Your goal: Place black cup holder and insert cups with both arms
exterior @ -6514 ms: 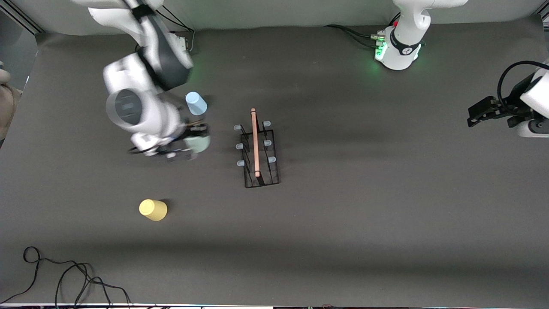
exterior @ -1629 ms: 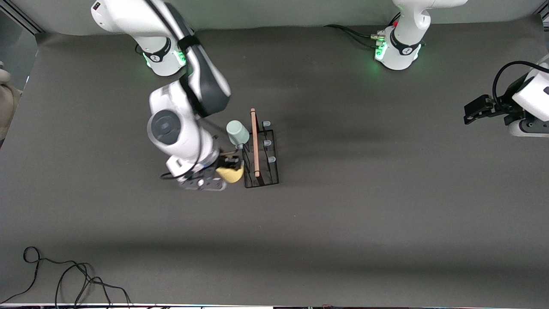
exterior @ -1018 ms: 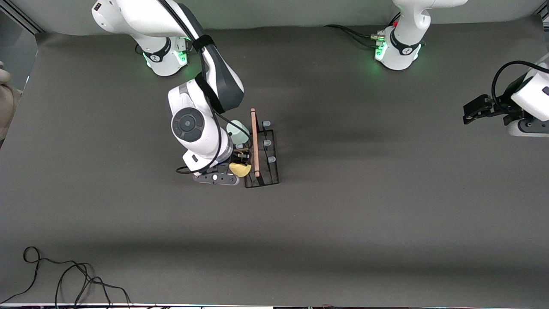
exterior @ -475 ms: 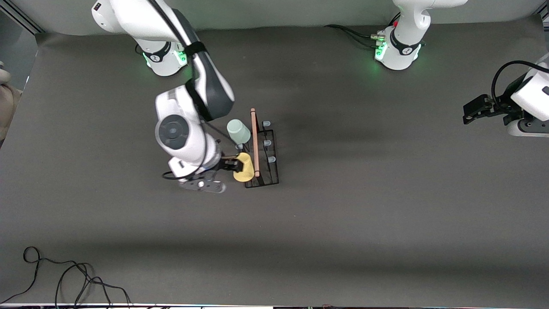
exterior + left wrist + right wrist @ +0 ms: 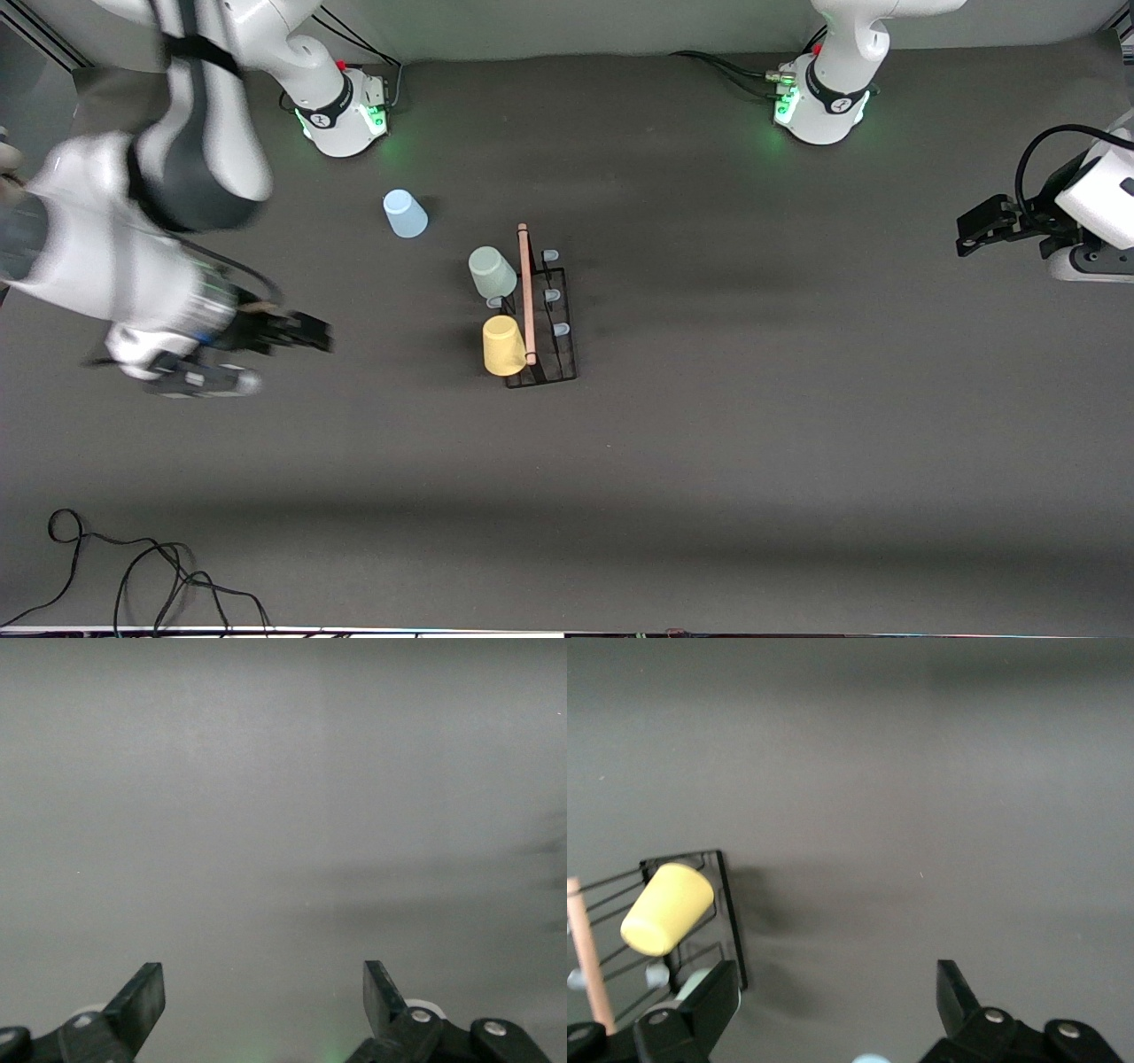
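Item: black cup holder (image 5: 540, 315) — standing mid-tabletop (image 5: 709, 461), wooden rod handle (image 5: 526, 292) running along its top. Two cups are sitting mouth-down on pegs along the side facing the right arm's end: the mint green cup (image 5: 492, 272), and the yellow cup (image 5: 503, 346) nearer to the front camera; the three pale pegs on the side toward the left arm's end are standing bare.

Item: light blue cup (image 5: 404, 213) — lying apart on the tabletop, farther from the front camera than the holder and toward the right arm's base; not yet racked.

Item: right claw (image 5: 301, 335) — hanging over bare tabletop toward the right arm's end, well apart from the holder, fingers spread wide and holding nothing; its wrist view is showing the yellow cup (image 5: 666, 908) on the rack.

Item: left claw (image 5: 970, 237) — waiting over the left arm's end of the tabletop, fingers wide, empty.

Step in hand, by judgement: two of three cups are seated, the last one pending. The next move is calling for the right claw to close on the blue cup and carry it to a free peg
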